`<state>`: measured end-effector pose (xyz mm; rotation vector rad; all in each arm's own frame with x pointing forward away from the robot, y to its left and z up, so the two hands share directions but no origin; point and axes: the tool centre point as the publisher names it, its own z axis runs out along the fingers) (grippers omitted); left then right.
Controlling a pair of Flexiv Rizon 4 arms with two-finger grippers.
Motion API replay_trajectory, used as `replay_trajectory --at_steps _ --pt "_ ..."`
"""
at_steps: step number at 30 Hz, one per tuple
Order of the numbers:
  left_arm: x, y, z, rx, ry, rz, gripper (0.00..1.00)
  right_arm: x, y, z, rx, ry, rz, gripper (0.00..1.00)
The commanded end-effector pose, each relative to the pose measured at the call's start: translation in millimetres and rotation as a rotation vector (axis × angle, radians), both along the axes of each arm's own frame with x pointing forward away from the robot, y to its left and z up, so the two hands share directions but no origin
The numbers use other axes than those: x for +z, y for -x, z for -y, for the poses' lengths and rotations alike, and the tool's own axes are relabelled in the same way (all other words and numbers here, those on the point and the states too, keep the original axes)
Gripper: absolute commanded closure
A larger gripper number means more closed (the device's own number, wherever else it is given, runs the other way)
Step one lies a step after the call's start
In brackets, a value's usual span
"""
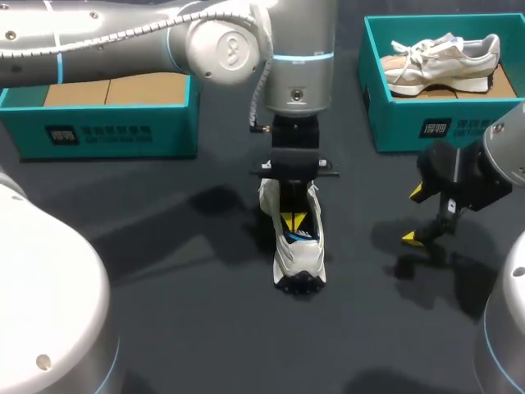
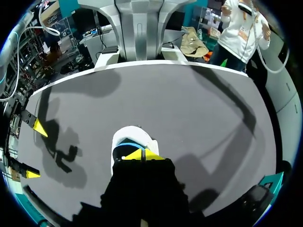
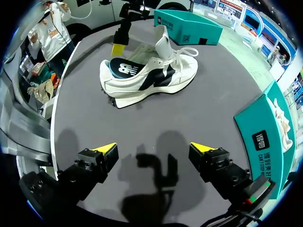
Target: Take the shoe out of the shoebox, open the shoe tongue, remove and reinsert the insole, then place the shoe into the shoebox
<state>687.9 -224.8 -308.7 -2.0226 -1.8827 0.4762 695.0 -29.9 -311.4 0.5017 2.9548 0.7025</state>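
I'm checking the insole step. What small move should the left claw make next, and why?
Probably press down slightly toward the heel: the left claw has its tips together inside the white sneaker, at its blue insole; the right claw hangs open, aside.

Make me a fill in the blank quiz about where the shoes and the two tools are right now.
1. The left tool has its yellow tips at the opening of the white shoe, which lies on the ___.
2. The right tool hangs apart from that shoe with its fingers ___.
3. The second shoe lies in the ___ shoebox.
Missing words: table; open; right.
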Motion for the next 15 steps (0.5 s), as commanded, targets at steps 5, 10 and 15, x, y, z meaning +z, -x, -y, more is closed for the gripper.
replay_trajectory --at_steps 5,10,15 --pt "-17 8.7 6 -0.021 0.002 0.008 1.00 0 1.0 0 0.000 0.000 0.001 0.00" --pt "-30 9.5 8 -0.014 -0.009 0.009 1.00 0 1.0 0 0.000 0.000 0.001 0.00" --pt "-50 8.1 9 0.004 -0.008 -0.002 1.00 0 1.0 0 0.000 0.000 0.001 0.00"
